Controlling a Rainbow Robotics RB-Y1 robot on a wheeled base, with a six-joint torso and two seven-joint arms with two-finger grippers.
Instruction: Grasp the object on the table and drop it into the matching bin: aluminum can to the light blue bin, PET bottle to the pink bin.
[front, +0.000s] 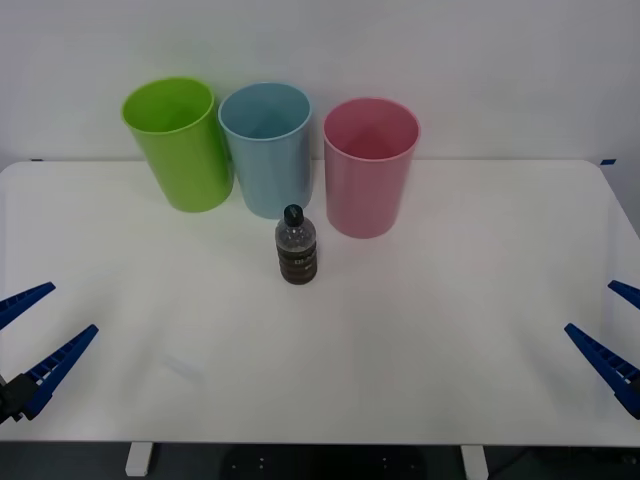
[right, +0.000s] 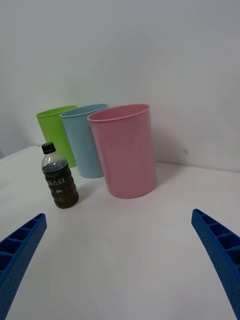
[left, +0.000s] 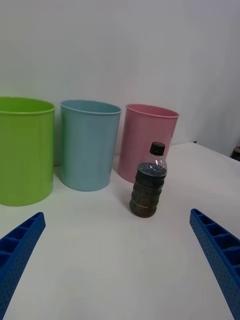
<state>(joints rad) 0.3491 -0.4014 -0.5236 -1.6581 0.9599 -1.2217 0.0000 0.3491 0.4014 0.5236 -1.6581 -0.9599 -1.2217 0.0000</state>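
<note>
The PET bottle (front: 297, 245) stands upright mid-table, clear with a black cap and a dark brown lower half, just in front of the gap between the light blue bin (front: 266, 150) and the pink bin (front: 368, 170). My left gripper (front: 40, 335) hangs open at the table's near left edge, far from the bottle. At the near right edge my right gripper (front: 612, 325) is open too. In the left wrist view the bottle (left: 147, 187) stands ahead of the open left gripper (left: 120, 255). The right wrist view has the bottle (right: 59, 177) beside the pink bin (right: 125, 150), beyond the open right gripper (right: 120, 260).
A lime green bin (front: 180, 145) stands left of the light blue one; all three bins line the back of the white table (front: 450, 330), close to the wall. Bare tabletop lies between both grippers and the bottle.
</note>
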